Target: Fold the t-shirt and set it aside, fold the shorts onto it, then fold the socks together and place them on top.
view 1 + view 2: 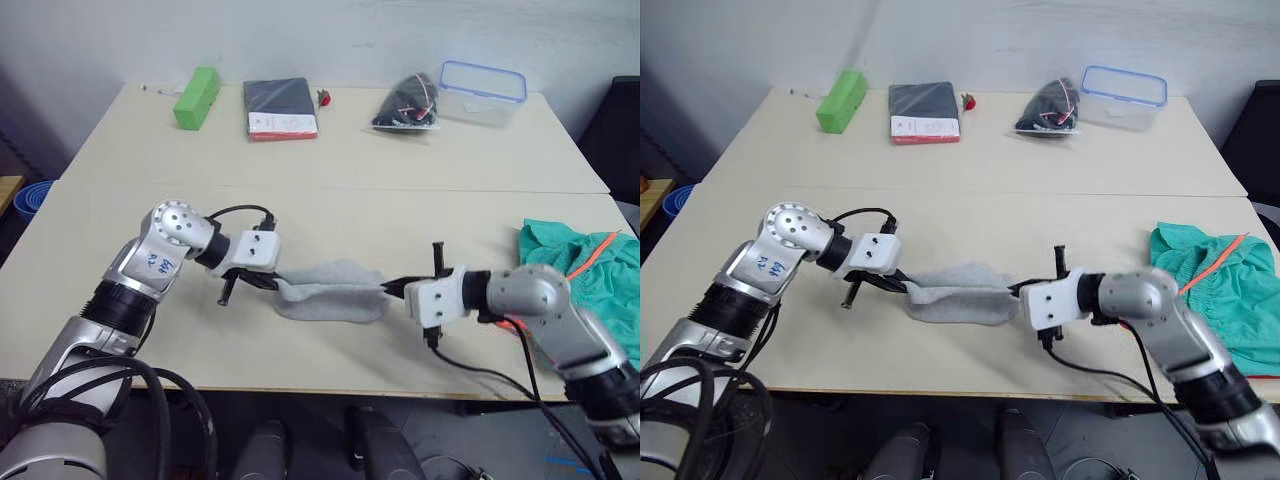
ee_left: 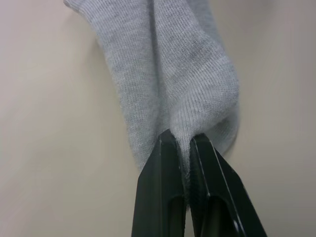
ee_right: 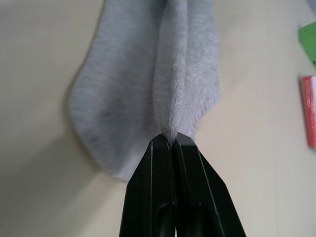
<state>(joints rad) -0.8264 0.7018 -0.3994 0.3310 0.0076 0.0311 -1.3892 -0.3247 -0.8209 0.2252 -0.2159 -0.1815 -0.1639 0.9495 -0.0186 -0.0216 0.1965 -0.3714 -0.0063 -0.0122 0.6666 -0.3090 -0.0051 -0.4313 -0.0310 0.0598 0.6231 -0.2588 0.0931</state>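
Stretching the socks (image 1: 330,292) between my arms near the counter's (image 1: 330,160) front edge, I have my left tool (image 2: 183,143) pinched tight on one end and my right tool (image 3: 170,139) clamped on the other. Teal shorts (image 1: 580,262) lie bunched at the counter's right edge, well apart from the socks.

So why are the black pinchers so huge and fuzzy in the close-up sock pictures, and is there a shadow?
In the left wrist view the left gripper sits right at the lens, so its fingers look big and soft-edged, while the socks stay sharp enough to show the knit. In the right wrist view the right gripper is the same, and a soft shadow lies on the table beside the sock.
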